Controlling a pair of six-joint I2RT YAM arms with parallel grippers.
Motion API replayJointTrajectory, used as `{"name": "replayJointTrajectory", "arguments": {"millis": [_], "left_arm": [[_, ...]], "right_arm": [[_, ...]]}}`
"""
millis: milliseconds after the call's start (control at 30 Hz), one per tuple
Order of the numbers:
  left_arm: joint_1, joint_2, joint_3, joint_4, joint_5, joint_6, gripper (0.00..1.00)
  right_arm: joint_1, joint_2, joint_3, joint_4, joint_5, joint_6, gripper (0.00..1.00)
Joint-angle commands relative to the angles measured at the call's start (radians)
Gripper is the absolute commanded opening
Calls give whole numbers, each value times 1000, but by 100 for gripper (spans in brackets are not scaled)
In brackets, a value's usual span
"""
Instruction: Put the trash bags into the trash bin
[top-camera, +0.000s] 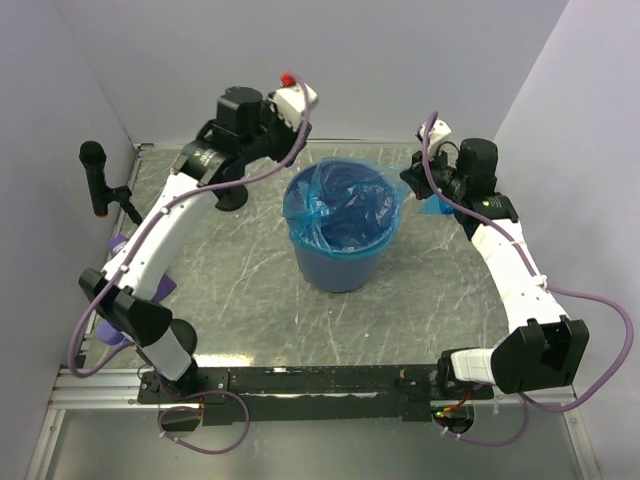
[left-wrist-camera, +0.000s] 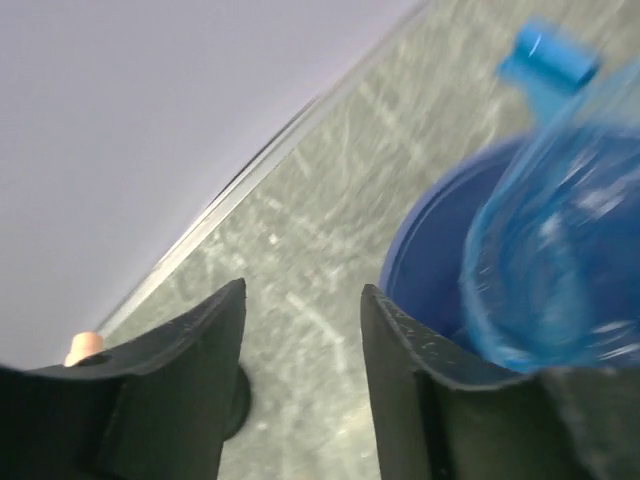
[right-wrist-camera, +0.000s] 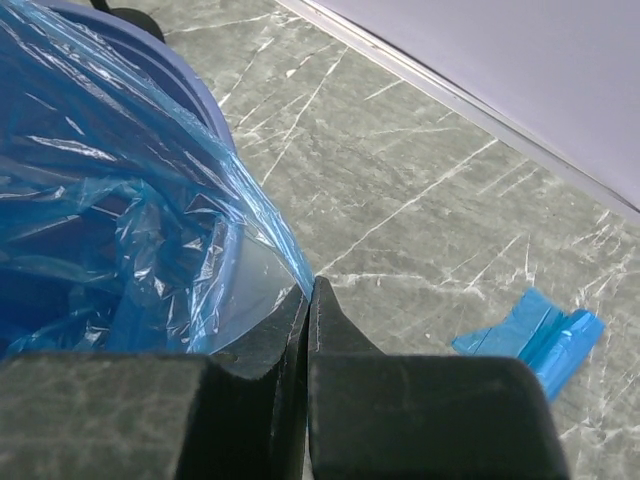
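We see the trash bin (top-camera: 340, 268) in the middle of the bench (top-camera: 240, 295), with a blue trash bag (top-camera: 345, 200) spread inside it. Our right gripper (right-wrist-camera: 308, 300) pinches the bag's edge. Our left gripper (left-wrist-camera: 300, 345) is released, fingers apart, beside the bin's rim. A small blue packet (right-wrist-camera: 535, 335) lies on the bench.

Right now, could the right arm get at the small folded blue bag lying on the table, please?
Probably yes: the folded bag lies close by on the table, nothing between. But its tool is shut on the big bag; release first.

Even bright light, faint shadows (left wrist blurred)
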Motion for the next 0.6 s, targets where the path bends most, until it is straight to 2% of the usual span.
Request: {"name": "replayJointTrajectory", "arguments": {"millis": [0, 133, 300, 567], "left_arm": [[10, -76, 46, -178, 115, -261, 58], [8, -139, -100, -241, 266, -304, 54], [-4, -102, -76, -243, 403, -379, 59], [-53, -45, -64, -276, 435, -393, 58]], "right_arm": [[-9, -61, 20, 11, -3, 10, 1], [-7, -63, 14, 8, -11, 24, 1], [-7, -66, 4, 16, -11, 39, 1], [-7, -81, 0, 20, -5, 49, 1]]}}
